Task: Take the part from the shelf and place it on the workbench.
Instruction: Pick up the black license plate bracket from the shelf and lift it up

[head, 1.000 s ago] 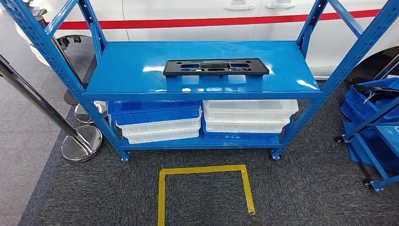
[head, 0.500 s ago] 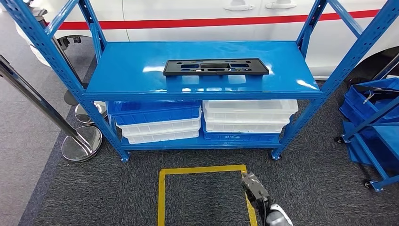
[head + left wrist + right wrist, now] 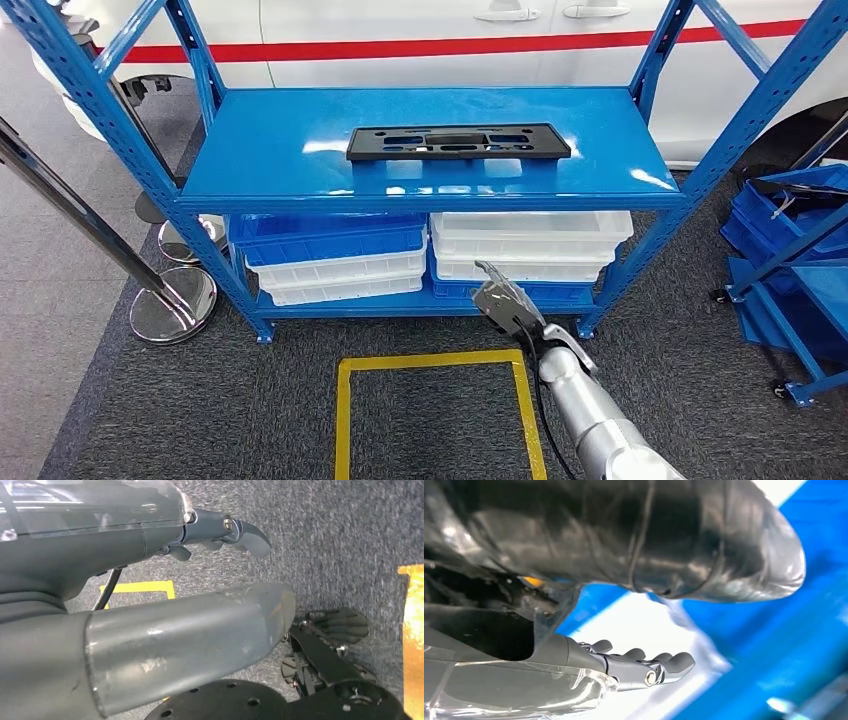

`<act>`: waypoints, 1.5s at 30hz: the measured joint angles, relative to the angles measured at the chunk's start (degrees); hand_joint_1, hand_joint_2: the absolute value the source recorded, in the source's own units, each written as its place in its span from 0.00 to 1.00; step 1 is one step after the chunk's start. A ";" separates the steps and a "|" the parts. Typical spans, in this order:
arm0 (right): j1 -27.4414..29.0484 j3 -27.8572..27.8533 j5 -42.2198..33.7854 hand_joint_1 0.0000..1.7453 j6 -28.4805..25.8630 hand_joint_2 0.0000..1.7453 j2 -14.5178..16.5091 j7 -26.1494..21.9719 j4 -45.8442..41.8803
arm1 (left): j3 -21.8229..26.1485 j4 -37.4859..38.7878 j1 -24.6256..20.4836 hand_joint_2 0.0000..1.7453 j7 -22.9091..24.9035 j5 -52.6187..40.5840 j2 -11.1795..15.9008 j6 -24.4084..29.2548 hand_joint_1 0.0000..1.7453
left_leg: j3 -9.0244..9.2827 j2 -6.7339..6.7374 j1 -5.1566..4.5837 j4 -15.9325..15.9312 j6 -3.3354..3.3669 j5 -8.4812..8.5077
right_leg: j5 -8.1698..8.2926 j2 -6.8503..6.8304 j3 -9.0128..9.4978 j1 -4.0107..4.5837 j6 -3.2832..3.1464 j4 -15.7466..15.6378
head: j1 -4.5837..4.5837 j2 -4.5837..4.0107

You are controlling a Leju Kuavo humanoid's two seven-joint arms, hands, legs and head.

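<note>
The shelf (image 3: pixel 300 170) at the frame's centre is glossy blue painted metal that mirrors the matt black plastic part (image 3: pixel 458 142) lying on it. Below sit smooth white and blue plastic bins (image 3: pixel 530 240). The floor is rough grey carpet (image 3: pixel 180 410); the right hand (image 3: pixel 505 302), lower centre-right, ends a brushed silver metal arm.
</note>
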 joint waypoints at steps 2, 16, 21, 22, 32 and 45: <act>-0.37 0.40 0.12 0.00 0.00 0.00 0.17 0.13 -0.28 | 0.12 0.01 -0.04 0.00 0.08 0.02 0.00 0.05 0.00 | 0.00 0.00 0.00 0.00 0.00 0.00 | 0.00 0.00 0.00 0.00 0.00 0.00 | 0.00 0.00; -11.20 17.93 8.66 0.00 -1.37 0.00 2.09 7.09 -20.08 | 3.15 0.02 -0.49 0.00 4.94 -1.73 -0.05 1.57 0.00 | -0.09 0.00 -0.02 0.05 -0.03 0.10 | 0.00 0.01 -0.13 0.00 0.00 0.03 | 0.00 0.00; -13.62 22.39 12.00 0.00 -1.61 0.00 1.05 9.16 -27.26 | 3.62 0.02 -0.65 0.00 6.47 -2.96 -0.21 2.01 0.00 | -0.16 0.00 -0.02 0.07 -0.03 0.10 | 0.01 0.01 -0.18 0.00 0.00 0.03 | 0.00 0.00; -14.03 23.19 12.64 0.00 -1.68 0.00 0.84 9.58 -28.41 | 3.69 0.02 -0.70 0.00 6.78 -3.20 -0.25 2.12 0.00 | -0.17 0.00 -0.02 0.07 -0.03 0.10 | 0.01 0.01 -0.19 0.00 0.00 0.03 | 0.00 0.00; -16.51 27.35 16.84 0.00 -1.36 0.00 -2.04 9.74 -32.39 | 4.73 0.02 -1.01 0.00 7.66 -3.93 -0.99 2.26 0.00 | -0.24 -0.02 -0.02 0.09 -0.03 0.10 | 0.03 -0.01 -0.23 -0.01 0.02 0.03 | 0.00 0.00; -17.43 28.83 18.14 0.00 -3.01 0.00 -6.40 9.14 -32.72 | 5.49 0.02 -1.09 0.00 7.54 -5.34 -1.51 0.92 0.00 | -0.30 -0.02 -0.11 0.24 0.02 0.07 | 0.13 -0.01 -0.28 -0.07 0.12 -0.04 | 0.00 0.00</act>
